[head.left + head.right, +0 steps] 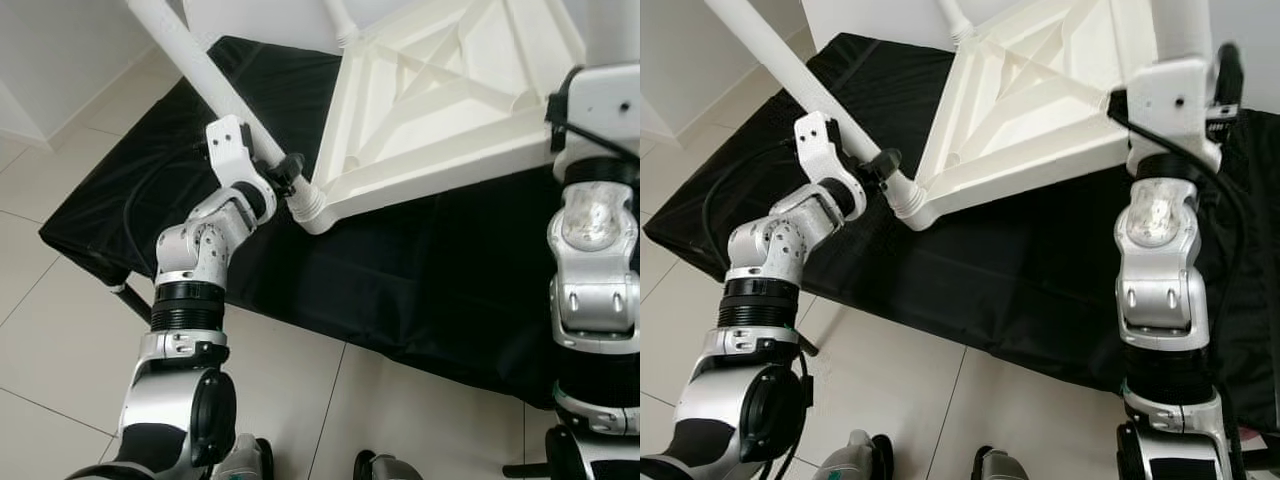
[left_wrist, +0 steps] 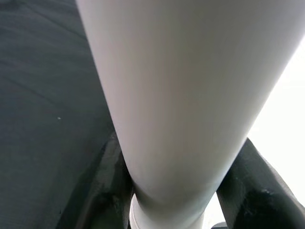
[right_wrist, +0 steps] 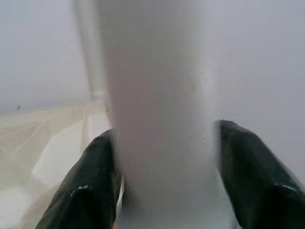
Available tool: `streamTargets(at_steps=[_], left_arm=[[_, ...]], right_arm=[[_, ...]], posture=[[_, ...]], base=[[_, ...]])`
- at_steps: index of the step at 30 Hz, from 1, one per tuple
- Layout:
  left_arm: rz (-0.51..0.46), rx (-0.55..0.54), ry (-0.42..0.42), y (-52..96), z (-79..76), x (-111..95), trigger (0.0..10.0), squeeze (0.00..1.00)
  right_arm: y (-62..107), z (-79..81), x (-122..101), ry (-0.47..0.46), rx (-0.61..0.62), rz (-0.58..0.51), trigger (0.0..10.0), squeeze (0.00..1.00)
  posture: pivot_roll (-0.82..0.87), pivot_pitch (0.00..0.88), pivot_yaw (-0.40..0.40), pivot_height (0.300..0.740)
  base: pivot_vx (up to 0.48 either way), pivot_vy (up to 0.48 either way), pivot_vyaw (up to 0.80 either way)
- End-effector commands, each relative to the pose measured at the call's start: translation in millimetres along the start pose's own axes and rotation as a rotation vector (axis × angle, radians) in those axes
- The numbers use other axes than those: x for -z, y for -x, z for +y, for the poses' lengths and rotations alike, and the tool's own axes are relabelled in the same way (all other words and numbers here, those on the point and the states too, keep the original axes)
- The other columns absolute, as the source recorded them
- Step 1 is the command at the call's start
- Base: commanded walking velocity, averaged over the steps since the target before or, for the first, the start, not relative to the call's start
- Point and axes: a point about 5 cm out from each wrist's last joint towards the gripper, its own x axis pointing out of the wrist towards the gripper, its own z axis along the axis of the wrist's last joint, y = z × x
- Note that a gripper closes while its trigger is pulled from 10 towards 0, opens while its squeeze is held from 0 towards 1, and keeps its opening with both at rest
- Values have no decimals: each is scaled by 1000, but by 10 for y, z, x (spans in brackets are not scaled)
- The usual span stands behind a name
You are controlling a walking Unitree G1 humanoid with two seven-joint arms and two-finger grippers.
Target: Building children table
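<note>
- White tabletop [image 1: 440, 110] lies upside-down, ribbed underside up, tilted, on a black cloth [image 1: 400, 280] over tiled floor [image 1: 60, 300].
- Key relation: near-corner leg [image 1: 195, 60] runs from its socket [image 1: 308, 203] up and away toward robot's left; long axis slanted, not square to the top.
- Left gripper [image 1: 285, 170] sits just beside the socket, so left arm is the nearer one; fingers [image 2: 102, 191] clamped either side of the leg base.
- Right gripper [image 3: 167, 176] is at the right-side leg [image 1: 1180, 30]; finger [image 3: 90, 181] touches it, the other shows a slim gap, so grip looks loose.
- Eye views give leg angle and socket; wrist views give finger contact close up.
- Judgement: leg prob. needs seating/twisting into socket next.
</note>
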Motion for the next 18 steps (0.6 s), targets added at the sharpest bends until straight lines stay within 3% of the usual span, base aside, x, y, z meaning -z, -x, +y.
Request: streamTargets(at_steps=[1, 5, 10, 11, 13, 16, 18], left_arm=[[166, 81, 19, -58, -179, 298, 0, 0], [224, 174, 81, -42, -371, 405, 0, 0], [298, 222, 108, 34, -497, 574, 0, 0], [298, 222, 108, 34, -497, 574, 0, 0], [287, 182, 28, 58, -459, 599, 0, 0], [278, 157, 26, 68, -411, 568, 0, 0], [290, 139, 81, 91, -363, 556, 0, 0]], right_arm=[[-28, -100, -490, -75, 54, -250, 0, 0], [-133, -81, -712, -91, 44, -362, 0, 0], [-208, -13, -806, -112, 8, -394, 0, 0], [-208, -13, -806, -112, 8, -394, 0, 0], [-230, 44, -782, -126, -11, -361, 0, 0], [-223, 78, -751, -129, -26, -343, 0, 0], [-207, 127, -733, -130, -56, -344, 0, 0]], posture=[[-52, 141, 30, 740], [-57, 140, 32, 740], [-60, 140, 28, 740], [-60, 140, 28, 740], [-56, 141, 22, 740], [-48, 142, 18, 740], [-45, 143, 17, 740]], base=[[0, 0, 0], [0, 0, 0], [0, 0, 0], [0, 0, 0], [0, 0, 0], [0, 0, 0], [0, 0, 0]])
